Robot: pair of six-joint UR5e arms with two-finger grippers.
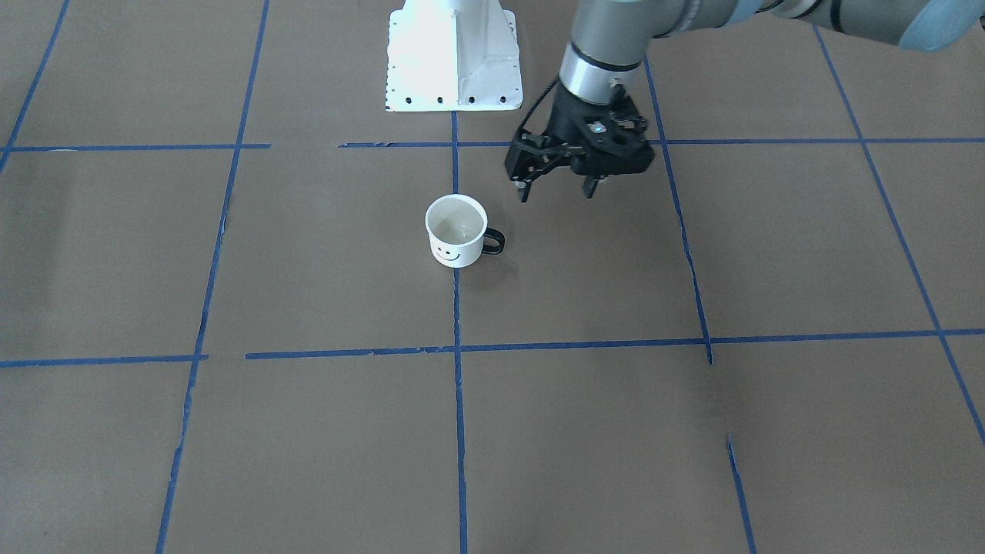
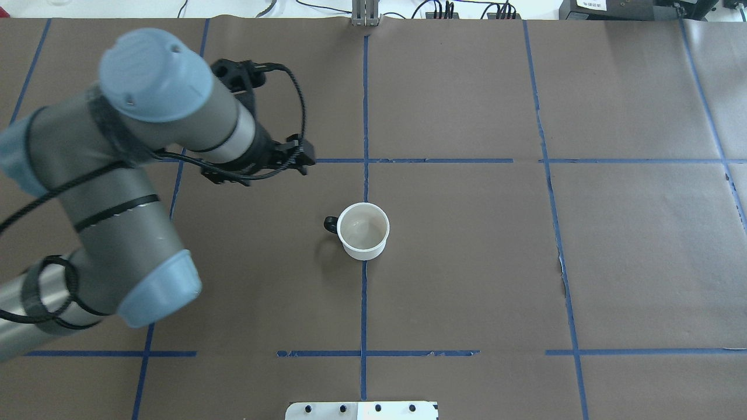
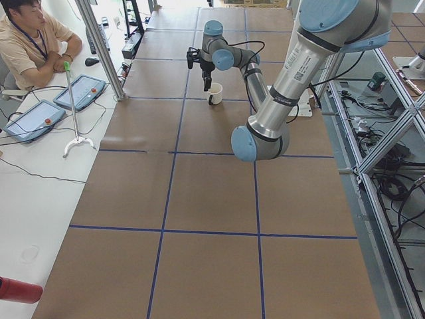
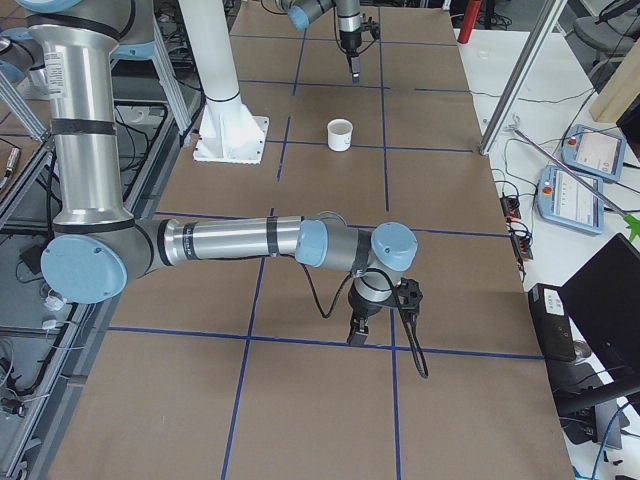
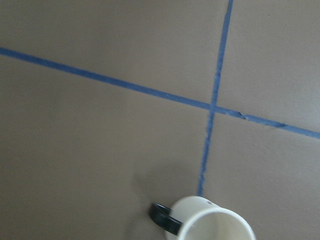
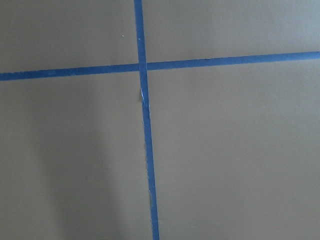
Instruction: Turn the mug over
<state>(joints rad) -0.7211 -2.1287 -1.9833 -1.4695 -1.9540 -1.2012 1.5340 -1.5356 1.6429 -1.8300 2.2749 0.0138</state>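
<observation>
A: Front-facing view first. What are you counting?
B: One mug (image 1: pixel 455 231) is standing upright on the tabletop (image 1: pixel 308 431), right on a blue tape line (image 1: pixel 459 400). Its mouth is facing up, its smiley is facing the camera, and its handle is pointing to the view's right. One left tool (image 1: pixel 556 192) is hanging near the mug without touching it, fingers spread and gripping nothing. One white base plate (image 1: pixel 454 61) is being cut off by the top edge.

A: Overhead?
B: One mug (image 2: pixel 363 230) is showing its open mouth, handle pointing toward the left arm's side. The left tool (image 2: pixel 295 158) is being largely hidden by its own wrist.

A: The left-end view?
B: One mug (image 3: pixel 214 94) is sitting far off, with the left tool (image 3: pixel 207 85) just beside it. One operator (image 3: pixel 30 40) is sitting by two pendants (image 3: pixel 80 92). Print is running along the arm's link (image 3: pixel 297 63), too small to read.

A: The right-end view?
B: One mug (image 4: pixel 341 134) is standing well apart from the right tool (image 4: pixel 357 335), which is pointing down at the tabletop. I cannot tell whether it is released or clenched.

A: The wrist cameras?
B: The left one is catching the mug (image 5: pixel 215 222), cut off by the bottom edge, and two crossing tape lines. The right one is showing two crossing tape lines as well.
</observation>
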